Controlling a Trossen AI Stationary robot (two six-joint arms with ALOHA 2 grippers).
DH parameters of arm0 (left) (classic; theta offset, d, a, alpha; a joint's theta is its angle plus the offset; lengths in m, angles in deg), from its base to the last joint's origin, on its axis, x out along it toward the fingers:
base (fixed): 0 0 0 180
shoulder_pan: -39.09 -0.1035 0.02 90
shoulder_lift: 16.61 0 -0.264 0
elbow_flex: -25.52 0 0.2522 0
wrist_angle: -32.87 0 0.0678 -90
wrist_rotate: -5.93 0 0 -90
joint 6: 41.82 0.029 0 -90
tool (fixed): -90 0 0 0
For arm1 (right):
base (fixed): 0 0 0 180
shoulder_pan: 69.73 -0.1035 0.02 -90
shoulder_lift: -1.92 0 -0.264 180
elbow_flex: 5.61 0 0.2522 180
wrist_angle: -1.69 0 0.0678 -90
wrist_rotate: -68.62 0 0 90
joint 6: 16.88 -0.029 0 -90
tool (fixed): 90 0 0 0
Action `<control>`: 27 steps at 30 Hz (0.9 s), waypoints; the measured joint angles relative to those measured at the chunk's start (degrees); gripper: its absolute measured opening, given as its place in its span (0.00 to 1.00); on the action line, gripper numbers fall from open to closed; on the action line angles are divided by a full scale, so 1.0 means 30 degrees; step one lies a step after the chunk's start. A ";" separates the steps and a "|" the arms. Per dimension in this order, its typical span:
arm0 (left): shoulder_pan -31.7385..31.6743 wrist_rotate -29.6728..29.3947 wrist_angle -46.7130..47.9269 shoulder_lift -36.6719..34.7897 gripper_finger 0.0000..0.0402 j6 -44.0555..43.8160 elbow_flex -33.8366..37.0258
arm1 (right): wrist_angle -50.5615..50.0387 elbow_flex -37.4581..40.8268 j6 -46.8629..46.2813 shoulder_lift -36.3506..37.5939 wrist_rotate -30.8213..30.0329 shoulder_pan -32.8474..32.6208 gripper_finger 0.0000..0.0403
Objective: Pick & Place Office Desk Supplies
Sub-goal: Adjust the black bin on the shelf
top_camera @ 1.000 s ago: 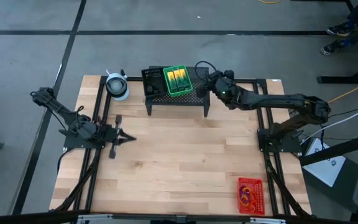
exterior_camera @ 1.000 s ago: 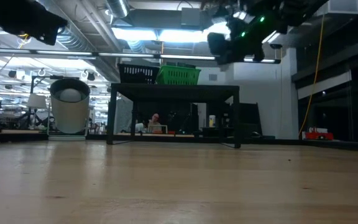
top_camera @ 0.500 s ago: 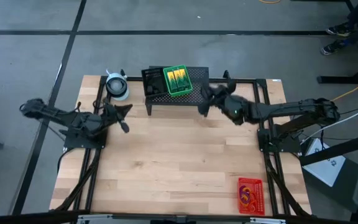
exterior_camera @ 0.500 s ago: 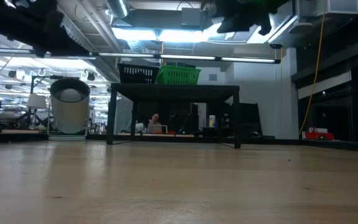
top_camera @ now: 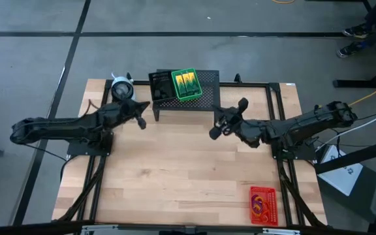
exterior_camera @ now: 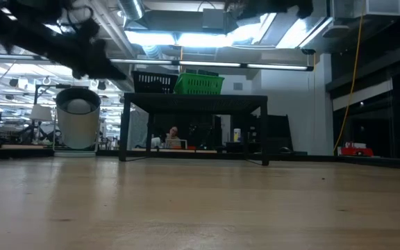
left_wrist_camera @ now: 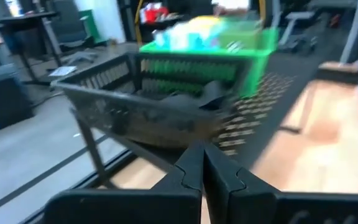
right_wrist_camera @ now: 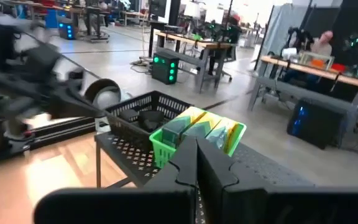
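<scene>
Pale wooden planks make up the table [top_camera: 188, 170], framed by dark metal rails. Taking the black mesh stand [top_camera: 204, 98] at the table's far edge as landmark: just left of it stands a round whitish lamp-like thing, and the left gripper [top_camera: 141, 116], fingers pressed together on nothing, hangs in the air by the stand's front left leg. On the stand's perforated top sit two slatted trays side by side, a black tray [top_camera: 161, 85] on the left holding dark bits too blurred to name, and a green tray [top_camera: 186, 84] to its right, filled with yellow-green boxes standing on end. Right of the stand's front right leg the right gripper [top_camera: 215, 128] hovers, its fingers likewise closed and empty. Far from the stand, at the table's near right corner, a red tray [top_camera: 264, 205] lies flat with orange and purple loops inside.
</scene>
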 joint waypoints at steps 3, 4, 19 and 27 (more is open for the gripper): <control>-0.1269 0.0305 -0.1225 0.1269 0.00 0.0343 0.0022 | 0.0142 0.0007 0.0494 -0.0007 -0.0689 -0.0709 0.00; -0.1654 0.0427 -0.1787 0.1589 0.00 0.0343 0.0022 | 0.0163 0.0007 0.0661 -0.0007 -0.0853 -0.0858 0.00; -0.5576 0.1152 -0.3920 0.4166 0.00 0.0871 0.0000 | 0.0911 0.0007 0.1220 -0.0007 -0.0818 -0.1081 0.00; -0.7251 0.2949 -0.6644 0.5817 0.00 0.0445 -0.0131 | 0.1446 0.0007 0.1572 -0.0007 -0.0333 -0.1081 0.00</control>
